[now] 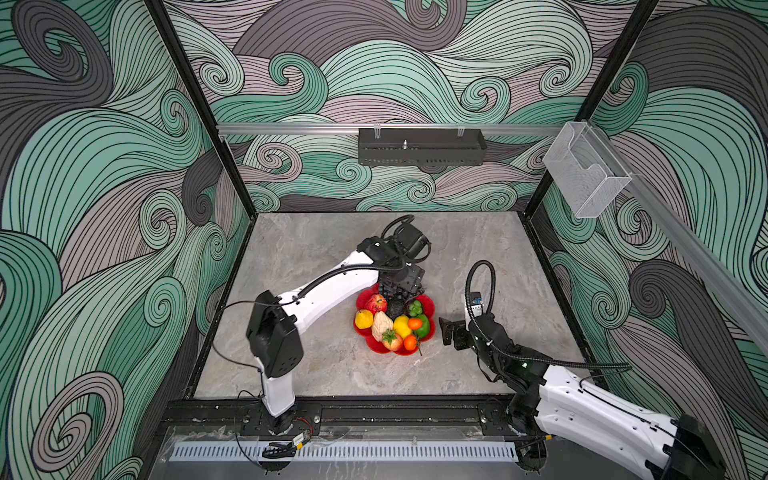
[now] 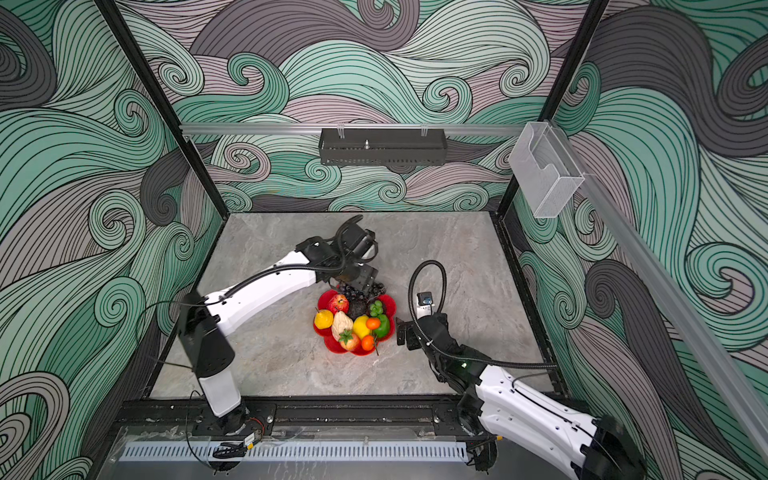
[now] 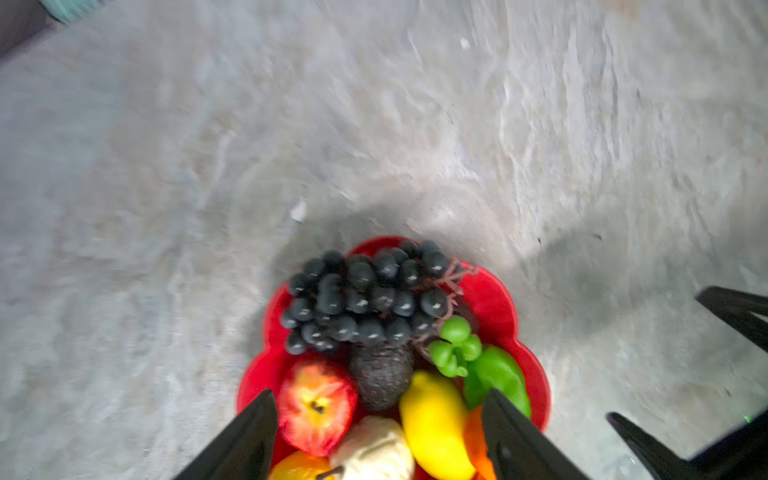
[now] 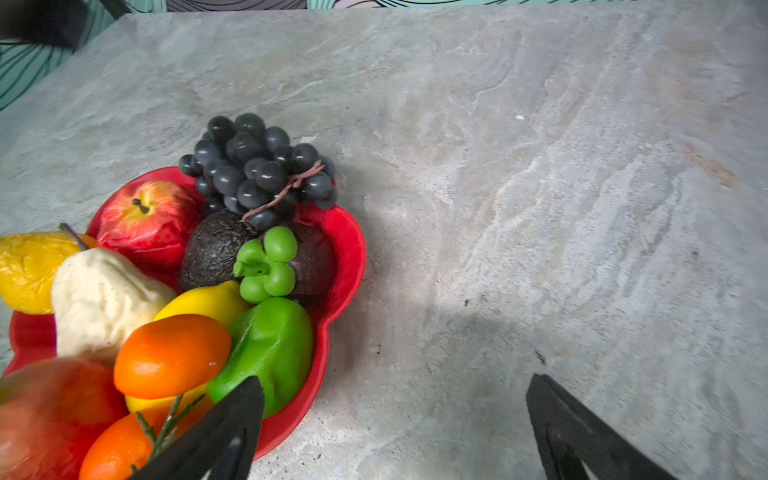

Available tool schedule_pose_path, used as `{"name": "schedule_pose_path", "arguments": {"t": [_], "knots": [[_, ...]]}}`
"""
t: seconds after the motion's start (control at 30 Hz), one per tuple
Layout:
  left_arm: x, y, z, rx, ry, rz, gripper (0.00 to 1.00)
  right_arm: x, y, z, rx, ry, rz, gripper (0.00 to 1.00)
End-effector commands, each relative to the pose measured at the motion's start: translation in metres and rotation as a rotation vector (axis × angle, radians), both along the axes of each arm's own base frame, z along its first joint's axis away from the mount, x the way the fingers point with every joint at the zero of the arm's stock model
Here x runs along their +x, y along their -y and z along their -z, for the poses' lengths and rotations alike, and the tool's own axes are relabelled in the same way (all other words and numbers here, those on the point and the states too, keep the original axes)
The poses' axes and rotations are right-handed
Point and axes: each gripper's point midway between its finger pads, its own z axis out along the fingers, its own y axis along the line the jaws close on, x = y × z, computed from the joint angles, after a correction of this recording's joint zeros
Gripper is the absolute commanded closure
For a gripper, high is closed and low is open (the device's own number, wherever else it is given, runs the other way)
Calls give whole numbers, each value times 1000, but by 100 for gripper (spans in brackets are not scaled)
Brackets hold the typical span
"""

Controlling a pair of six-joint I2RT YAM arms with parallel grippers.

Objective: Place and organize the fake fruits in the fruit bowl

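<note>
Left wrist view: left gripper (image 3: pixel 381 392) apart near grape bunch (image 3: pixel 365 295); right gripper (image 3: pixel 654 356) apart.

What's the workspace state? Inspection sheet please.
Surface: grey stone-look table.
Job's things: fruit bowl holds all visible fruit: apple, avocado, pear, lemon, orange, grape bunch at its far edge.
Clutter: nothing seen.
Grippers: left gripper above the bowl, jaws open, empty; right gripper beside the bowl, jaws open, empty.
Cables: left arm hose and right arm hose loop clear of the fruit.
Surroundings: black tray on back rail, clear box on side rail, wave-patterned walls.
</note>
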Motion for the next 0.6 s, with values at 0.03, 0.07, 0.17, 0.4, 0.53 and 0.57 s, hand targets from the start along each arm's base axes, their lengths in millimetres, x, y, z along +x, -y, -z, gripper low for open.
{"name": "schedule_pose_path", "arguments": {"t": [0.03, 0.07, 0.17, 0.4, 0.53, 0.57], "knots": [[28, -91, -27, 25, 281, -349, 11, 12, 19, -30, -7, 33, 114, 1], [27, -111, -30, 26, 334, -406, 10, 16, 21, -34, -14, 41, 131, 1], [18, -178, -31, 32, 485, -594, 5, 28, 36, -49, -59, 74, 210, 1], [5, -286, 9, 175, 623, -850, 3, 64, 78, -65, -191, 164, 367, 1], [21, -307, 29, 238, 583, -878, 3, 82, 103, -46, -227, 133, 443, 1], [28, -309, 35, 243, 544, -859, 3, 86, 108, -41, -229, 125, 460, 1]]}}
